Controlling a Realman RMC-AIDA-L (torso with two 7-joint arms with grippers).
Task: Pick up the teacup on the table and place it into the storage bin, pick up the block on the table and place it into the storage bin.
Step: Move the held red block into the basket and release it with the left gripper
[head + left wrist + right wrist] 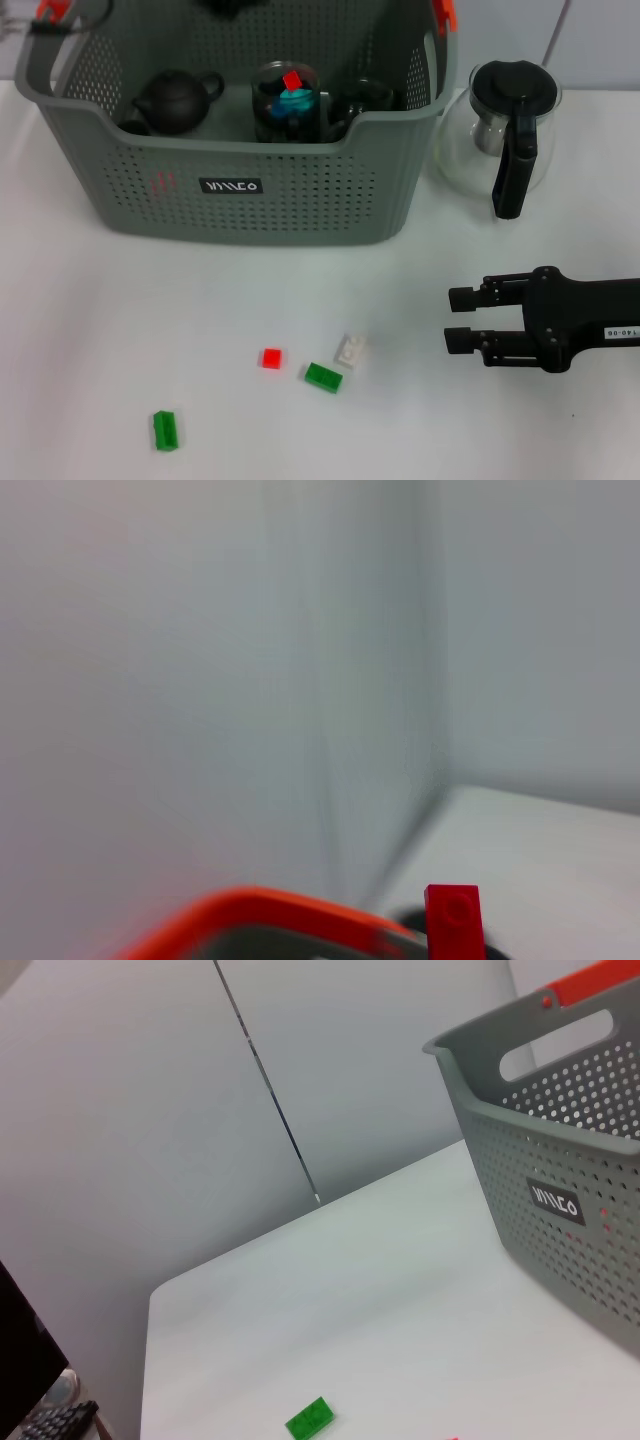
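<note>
Grey storage bin [240,150] already holds teaware; block step in hand.
Right hand [452,318], open and empty, must reach the white block [350,350] on the tabletop [100,330].

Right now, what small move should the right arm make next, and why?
Probably slide the open right gripper left toward the white block, the nearest one. Blocks lie loose on the table in front of the storage bin, another held in the left gripper.

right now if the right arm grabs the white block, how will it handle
The white block looks like small rigid plastic, so probably light and stiff. It sits low and flat, so it should slide rather than roll, and may skid on the smooth table. The green block lies close by; the open right end effector might nudge it.
</note>
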